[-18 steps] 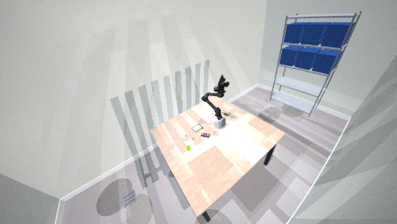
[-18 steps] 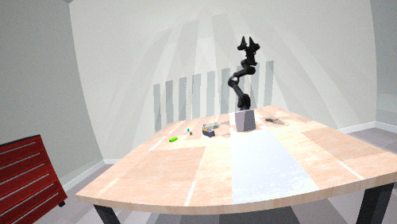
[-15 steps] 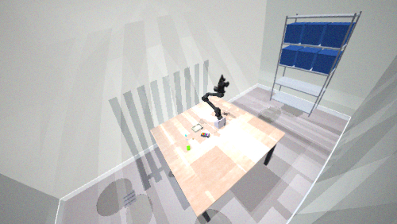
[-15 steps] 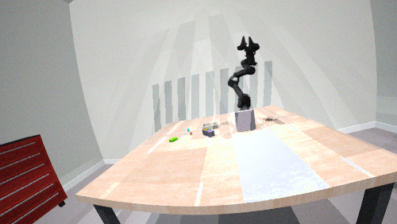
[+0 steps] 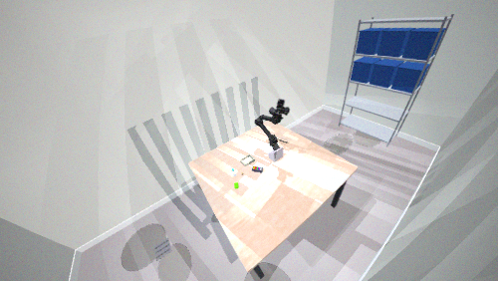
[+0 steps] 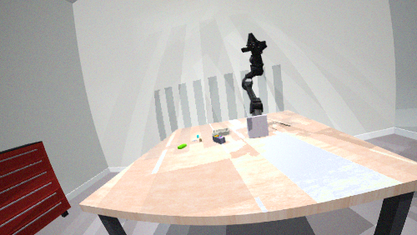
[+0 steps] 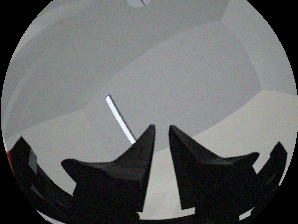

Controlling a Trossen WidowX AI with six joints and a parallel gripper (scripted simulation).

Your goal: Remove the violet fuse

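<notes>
I have the gripper (image 5: 281, 102) (image 6: 251, 36) (image 7: 162, 128) raised high above the table (image 5: 279, 199) (image 6: 200, 183), its fingers a narrow gap apart with nothing between them. The violet fuse appears to sit among the others in the fuse block (image 5: 257, 169) (image 6: 219, 140); I can't make out which way it points or its long axis. Near the block lies the tray (image 5: 249, 161) (image 6: 223, 133), its contents too small for me to tell. Blue bins (image 5: 391, 42) fill two upper shelves of the metal shelving unit (image 5: 403, 20).
</notes>
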